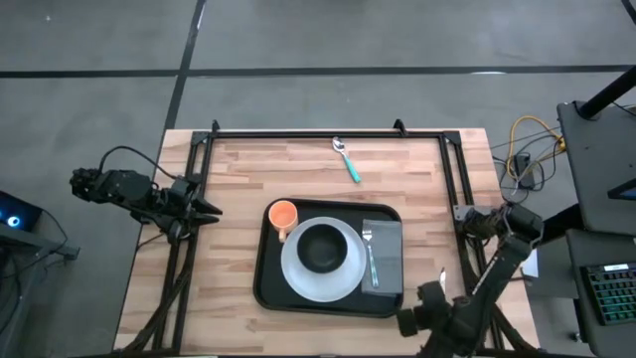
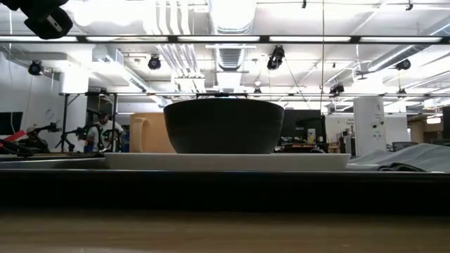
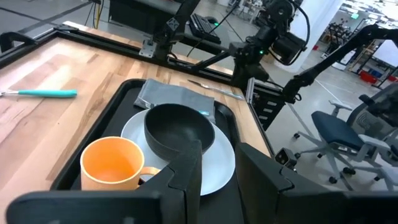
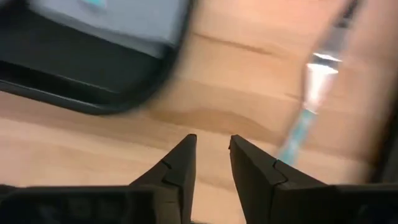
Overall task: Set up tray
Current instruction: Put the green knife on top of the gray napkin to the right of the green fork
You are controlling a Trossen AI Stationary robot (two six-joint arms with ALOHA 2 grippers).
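The black tray (image 1: 266, 288) lies mid-table and also shows in the left wrist view (image 3: 118, 99). On it are a white plate (image 1: 298, 283) with a black bowl (image 1: 322, 248), an orange cup (image 1: 283, 215), and a grey napkin (image 1: 388, 254) with a fork (image 1: 370, 257). A teal-handled spoon (image 1: 346, 159) lies on the wood beyond the tray. A teal-handled knife (image 4: 314, 81) lies on the wood right of the tray. My right gripper (image 4: 212, 142) hovers near the tray's near right corner, fingers a little apart and empty. My left gripper (image 1: 212, 211) waits at the table's left edge, slightly open and empty.
A black metal frame (image 1: 328, 134) runs along the table's far, left and right sides. Bare wood lies left of the tray and between the tray and the far rail. Cables and equipment stand off the table at the right (image 1: 596, 199).
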